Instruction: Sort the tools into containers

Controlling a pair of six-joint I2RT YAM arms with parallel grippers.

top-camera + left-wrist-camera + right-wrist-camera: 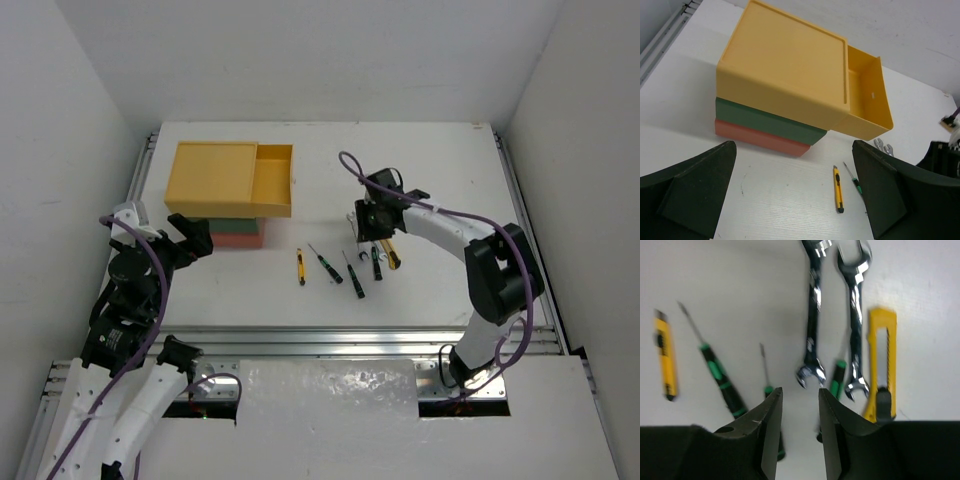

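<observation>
Three stacked boxes stand at the back left: yellow on top with its drawer pulled out to the right, green in the middle, red at the bottom. The tools lie in a row: a slim yellow knife, black-and-green screwdrivers, and a larger yellow knife. The right wrist view shows two silver wrenches beside the yellow knife. My right gripper is open and empty, just short of the wrench ends. My left gripper is wide open and empty, in front of the boxes.
The table has raised rails at the left and right edges. White walls close in the back and sides. The right arm's purple cable loops over the table behind the tools.
</observation>
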